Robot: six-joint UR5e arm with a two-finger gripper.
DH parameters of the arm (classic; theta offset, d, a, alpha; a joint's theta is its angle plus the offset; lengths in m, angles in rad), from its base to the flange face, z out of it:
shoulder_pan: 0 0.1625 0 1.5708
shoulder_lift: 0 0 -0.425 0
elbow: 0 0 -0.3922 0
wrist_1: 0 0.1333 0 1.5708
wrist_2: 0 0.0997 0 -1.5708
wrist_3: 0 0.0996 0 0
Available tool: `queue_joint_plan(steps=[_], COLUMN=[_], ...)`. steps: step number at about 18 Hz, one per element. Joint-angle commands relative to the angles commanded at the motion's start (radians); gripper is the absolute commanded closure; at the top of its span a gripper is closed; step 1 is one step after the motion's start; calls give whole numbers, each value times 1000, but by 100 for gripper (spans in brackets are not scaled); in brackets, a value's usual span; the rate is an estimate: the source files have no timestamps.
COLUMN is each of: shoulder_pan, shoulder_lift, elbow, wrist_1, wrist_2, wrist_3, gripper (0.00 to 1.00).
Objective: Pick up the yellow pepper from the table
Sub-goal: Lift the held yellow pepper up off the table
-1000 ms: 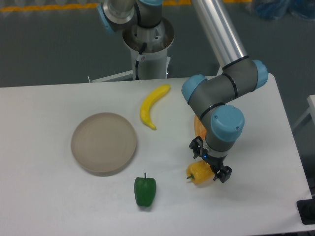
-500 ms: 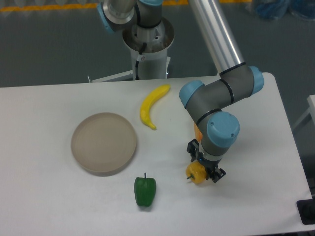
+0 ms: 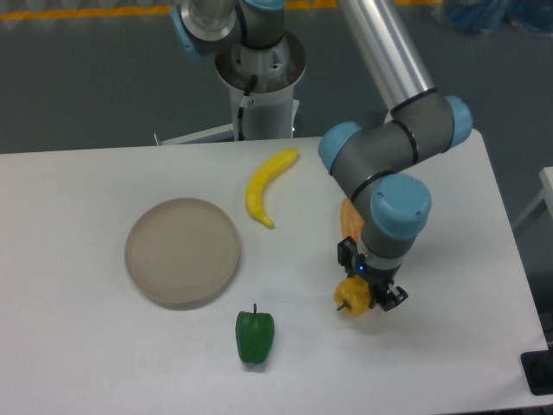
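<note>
Fixed camera: the gripper point(image 3: 363, 292) points down over the right half of the table point(image 3: 86, 346), its jaws clamped on the pepper point(image 3: 352, 296) — the yellow body shows between and just below the dark fingers point(image 3: 391, 296), stem toward the left. The pepper hangs clear above the tabletop. An orange piece point(image 3: 348, 220) peeks out behind the arm's wrist, mostly hidden. A green pepper point(image 3: 255, 335) lies near the front edge, left of the gripper. A plate point(image 3: 182, 252) sits further left — a banana point(image 3: 266, 185) lies beyond it, toward the robot's base.
</note>
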Motion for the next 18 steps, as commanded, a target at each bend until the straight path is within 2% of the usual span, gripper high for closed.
queue_joint_plan(steps=[2, 3, 6, 10, 15, 18], shoulder_pan=[23, 34, 75, 80, 92, 101], shoulder_lift=[3, 14, 34, 34, 28, 25], elbow=[41, 48, 40, 23, 23, 25], wrist_1=[-61, -71, -76, -72, -66, -66], wrist_2=[2, 2, 8, 9, 12, 8], wrist_3=[21, 66, 207, 207, 193, 209], gripper=[58, 58, 57, 58, 71, 71])
